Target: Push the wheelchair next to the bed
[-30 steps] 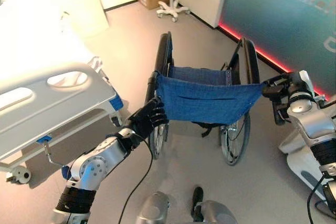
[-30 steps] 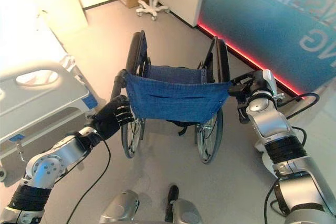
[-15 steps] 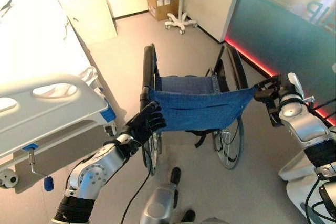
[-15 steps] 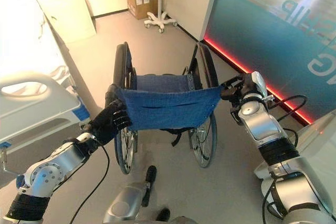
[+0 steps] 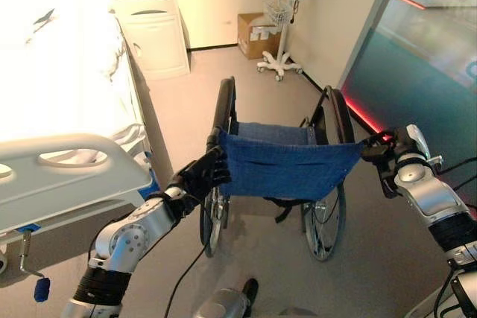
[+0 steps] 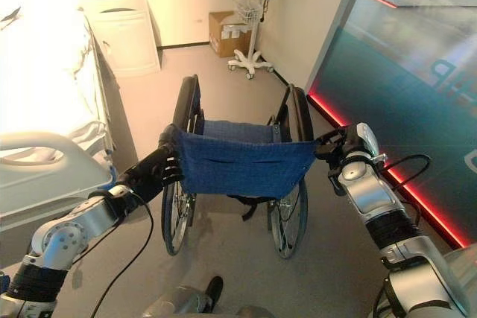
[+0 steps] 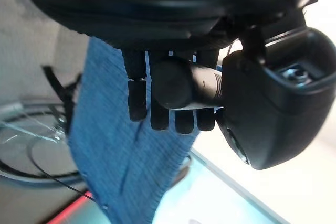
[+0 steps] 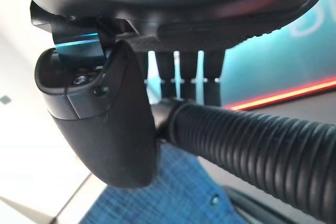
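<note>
While the black-framed wheelchair with the blue denim back sling point(image 5: 287, 169) stood at the centre of the frame on the pale floor point(image 5: 186, 102), both hands held it from behind. At lower left, the left hand point(image 5: 200, 175) had its dark fingers curled round the smooth black left push handle point(image 7: 184, 83), thumb alongside; the left wrist view showed the fingers point(image 7: 137, 98) wrapped over that bar with the blue cloth just past them. At right of the frame, the right hand point(image 5: 381, 156) was closed on the ribbed black right push handle point(image 8: 247, 145), its fingers point(image 8: 184, 69) hooked over the grip and the thumb point(image 8: 113, 124) lying against it.

Filling the left of the frame, the white hospital bed point(image 5: 59, 102) with its pale grey moulded footboard point(image 5: 71, 176) lay just beside the chair's left wheel point(image 5: 212, 214), a narrow strip of floor between them. At upper left a white bedside cabinet point(image 5: 153, 31) stood against the wall, and to its right a brown cardboard box point(image 5: 257, 33) sat beside a white wheeled stand with a wire basket point(image 5: 282, 35). A teal glass partition point(image 6: 417, 87) with a red light strip point(image 6: 395, 180) at its foot ran down the right side; pale lettering showed on it, but too little could be read to make out a word.
</note>
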### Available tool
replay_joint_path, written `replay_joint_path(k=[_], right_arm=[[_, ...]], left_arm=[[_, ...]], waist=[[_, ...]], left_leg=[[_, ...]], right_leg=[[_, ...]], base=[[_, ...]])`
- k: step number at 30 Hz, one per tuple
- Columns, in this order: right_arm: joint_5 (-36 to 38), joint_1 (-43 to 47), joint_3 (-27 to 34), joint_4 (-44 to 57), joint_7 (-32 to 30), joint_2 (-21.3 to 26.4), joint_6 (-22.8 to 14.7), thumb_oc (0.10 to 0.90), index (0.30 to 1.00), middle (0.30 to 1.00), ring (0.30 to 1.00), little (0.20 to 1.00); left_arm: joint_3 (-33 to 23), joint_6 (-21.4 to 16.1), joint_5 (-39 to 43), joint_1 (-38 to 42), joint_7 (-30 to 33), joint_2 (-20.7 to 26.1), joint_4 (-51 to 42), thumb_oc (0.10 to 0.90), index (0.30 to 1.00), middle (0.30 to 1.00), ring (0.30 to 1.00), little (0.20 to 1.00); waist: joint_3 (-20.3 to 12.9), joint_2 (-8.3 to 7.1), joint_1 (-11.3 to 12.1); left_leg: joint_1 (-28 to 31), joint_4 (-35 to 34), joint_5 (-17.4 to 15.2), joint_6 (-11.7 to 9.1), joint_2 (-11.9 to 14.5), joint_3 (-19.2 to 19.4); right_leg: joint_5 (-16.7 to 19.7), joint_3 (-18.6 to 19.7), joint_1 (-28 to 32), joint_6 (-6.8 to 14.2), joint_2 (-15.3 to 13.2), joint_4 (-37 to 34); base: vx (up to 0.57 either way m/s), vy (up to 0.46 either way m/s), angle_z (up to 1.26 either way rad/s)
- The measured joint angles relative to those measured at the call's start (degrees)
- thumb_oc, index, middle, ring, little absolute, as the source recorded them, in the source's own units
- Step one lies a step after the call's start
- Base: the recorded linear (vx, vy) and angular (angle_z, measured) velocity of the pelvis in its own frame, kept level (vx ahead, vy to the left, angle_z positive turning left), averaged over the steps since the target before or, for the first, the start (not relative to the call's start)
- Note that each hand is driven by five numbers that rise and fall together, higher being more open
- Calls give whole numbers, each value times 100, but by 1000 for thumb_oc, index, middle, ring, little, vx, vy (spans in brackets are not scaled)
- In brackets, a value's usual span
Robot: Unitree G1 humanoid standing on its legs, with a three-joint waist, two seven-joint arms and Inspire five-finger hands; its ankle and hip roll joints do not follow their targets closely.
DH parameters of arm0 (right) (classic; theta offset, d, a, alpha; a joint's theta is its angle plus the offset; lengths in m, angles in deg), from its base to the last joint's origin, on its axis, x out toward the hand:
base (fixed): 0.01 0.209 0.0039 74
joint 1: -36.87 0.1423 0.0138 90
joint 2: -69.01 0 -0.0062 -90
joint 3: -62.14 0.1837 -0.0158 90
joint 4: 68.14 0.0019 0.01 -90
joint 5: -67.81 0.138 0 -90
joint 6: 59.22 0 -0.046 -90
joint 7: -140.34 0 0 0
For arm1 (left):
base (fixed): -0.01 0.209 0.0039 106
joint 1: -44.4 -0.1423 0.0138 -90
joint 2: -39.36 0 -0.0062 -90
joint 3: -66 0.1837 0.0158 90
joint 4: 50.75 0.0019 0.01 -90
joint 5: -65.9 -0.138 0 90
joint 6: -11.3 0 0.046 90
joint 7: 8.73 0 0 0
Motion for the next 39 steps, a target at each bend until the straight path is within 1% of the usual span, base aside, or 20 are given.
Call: replay_joint_path(k=[2, 3, 4, 5, 6, 7, 8, 9, 10, 11, 12, 13, 16, 20, 22, 25, 28, 33, 36, 39], right_arm=[[-7, -3, 86, 363, 1, 241, -129, 400, 300, 300, 300, 300], [-7, 48, 78, 390, 2, 264, -230, 400, 300, 300, 300, 300], [-17, 89, 84, 353, 0, 256, -248, 400, 300, 300, 300, 300], [-45, 109, 30, 306, -38, 275, -243, 400, 300, 300, 300, 300], [-25, 136, -87, 304, -37, 388, -243, 400, 300, 300, 300, 300], [34, 243, -279, 474, 0, 711, -197, 400, 300, 300, 300, 300], [32, 277, -259, 570, 4, 766, -188, 400, 300, 300, 300, 300], [12, 296, -74, 770, -2, 635, -129, 400, 300, 300, 300, 300], [30, 298, -64, 807, 16, 630, -119, 400, 300, 300, 300, 300], [27, 321, -62, 735, 44, 532, -15, 400, 300, 300, 300, 300], [28, 344, -96, 668, 75, 522, 67, 400, 300, 300, 300, 300], [27, 347, -88, 466, 166, 479, 124, 400, 300, 300, 300, 300], [29, 346, -112, 357, 289, 529, 231, 400, 300, 300, 300, 300], [41, 554, -193, 353, 442, 799, 369, 400, 300, 300, 300, 300], [50, 663, -240, 354, 441, 803, 410, 400, 300, 300, 300, 300], [50, 718, -445, 375, 440, 776, 468, 400, 300, 300, 300, 300], [45, 750, -583, 528, 439, 607, 471, 400, 300, 300, 300, 300], [18, 755, -599, 546, 439, 395, 377, 400, 300, 300, 300, 300], [32, 632, -609, 543, 511, 368, 249, 400, 300, 300, 300, 300], [21, 571, -573, 393, 566, 203, 152, 400, 300, 300, 300, 300]], left_arm=[[12, -45, 116, 158, 4, 59, 25, 400, 300, 300, 300, 300], [87, -125, 186, 328, 12, 82, 144, 400, 300, 300, 300, 300], [138, -168, 220, 418, 4, -5, 323, 400, 300, 300, 300, 300], [284, -325, 207, 591, 42, -228, 775, 400, 300, 300, 300, 300], [335, -325, 204, 569, 79, -259, 830, 400, 300, 300, 300, 300], [354, -326, 215, 511, 104, -370, 805, 400, 300, 300, 300, 300], [395, -334, 240, 499, 100, -265, 751, 400, 300, 300, 300, 300], [306, -383, 245, 455, 97, -144, 696, 400, 300, 300, 300, 300], [243, -392, 242, 451, 105, -134, 691, 400, 300, 300, 300, 300], [161, -422, 243, 465, 99, -161, 674, 400, 300, 300, 300, 300], [160, -435, 241, 498, 101, -174, 652, 400, 300, 300, 300, 300], [158, -475, 244, 482, 98, -190, 540, 400, 300, 300, 300, 300], [200, -456, 251, 369, 106, -252, 371, 400, 300, 300, 300, 300], [158, -452, 253, 383, 171, -448, 249, 400, 300, 300, 300, 300], [158, -439, 255, 375, 234, -466, 262, 400, 300, 300, 300, 300], [109, -399, 269, 103, 274, -465, 246, 400, 300, 300, 300, 300], [-186, -401, 480, -251, 258, -311, 111, 400, 300, 300, 300, 300], [-424, -458, 423, -498, 170, -296, 90, 400, 300, 300, 300, 300], [-528, -459, 416, -722, 62, -251, -6, 400, 300, 300, 300, 300], [-531, -458, 418, -756, 50, -143, -15, 400, 300, 300, 300, 300]], waist=[[168, 329, -253], [167, 211, -328], [208, 246, -342], [277, 61, -382], [275, 112, -444], [276, 606, -576], [219, 785, -600], [244, 499, -609], [235, 401, -647], [242, 252, -671], [256, 170, -703], [320, -8, -686], [305, -19, -678], [303, -52, -593], [306, -52, -545], [311, -24, -459], [309, -30, -329], [307, -14, 125], [306, -41, 290], [204, -281, 403]], left_leg=[[-39, -27, -19, -208, 152, -480], [-166, 95, -216, -278, -44, -336], [-156, 237, -306, -300, -43, 1], [-468, 1450, -889, -217, -360, 909], [-468, 1779, -1058, -341, -323, 1149], [-370, 1843, -1296, -427, 121, 545], [-301, 1672, -1637, -383, 173, -163], [-287, 1537, -1619, -350, -57, -514], [-314, 1511, -1651, -377, -53, -586], [-245, 1354, -1713, -398, 178, -580], [-230, 1440, -1731, -380, 295, -450], [-306, 2201, -1795, -493, 277, -96], [-329, 3162, -1753, -665, 393, 257], [-697, 3274, -1337, -1281, 527, 497], [-800, 3374, -1044, -1371, 518, 575], [-876, 3403, -999, -1332, 371, 845], [-811, 1974, -1012, -1090, 481, 1482], [-1326, 393, -813, -856, 554, 1933], [-1419, 375, -811, -812, 517, 2227], [-1353, 603, -836, -754, 124, 2567]], right_leg=[[108, 292, -285, 78, 85, -1727], [1090, 556, -83, 349, -283, -2888], [1334, 279, 76, 167, -385, -3066], [963, -445, -4, 340, -1005, -2480], [834, -333, -72, 482, -1008, -2093], [819, 206, -713, 514, -672, -587], [650, 488, -1030, 577, -515, -301], [577, 1369, -1219, 689, -696, -900], [657, 1553, -1118, 776, -773, -1378], [1037, 982, -856, 854, -931, -1949], [1120, 533, -721, 693, -1039, -2156], [1171, -39, -408, 528, -1177, -2413], [1176, -728, 5, 353, -1088, -2759], [1057, -544, 57, 222, -933, -2855], [1037, -575, 105, 145, -936, -2904], [1095, -875, 655, -14, -831, -3443], [1086, -1058, 991, -56, -580, -3789], [780, -1189, 1336, -146, -204, -3923], [553, -1220, 1672, -260, -109, -3905], [182, -1379, 1812, 344, -250, -3745]], base=[[252, -119, 80], [310, -154, 65], [357, -203, 58], [404, -213, 42], [477, -265, 51], [510, -278, 44], [452, -287, 42], [462, -280, 43], [404, -269, 78], [349, -195, 93], [408, -218, 123], [369, -172, 104], [379, -215, 66], [297, -189, 43], [305, -117, 29], [389, -42, 9], [367, 8, -22], [573, 32, -45], [469, 98, -25], [522, 116, -1]])
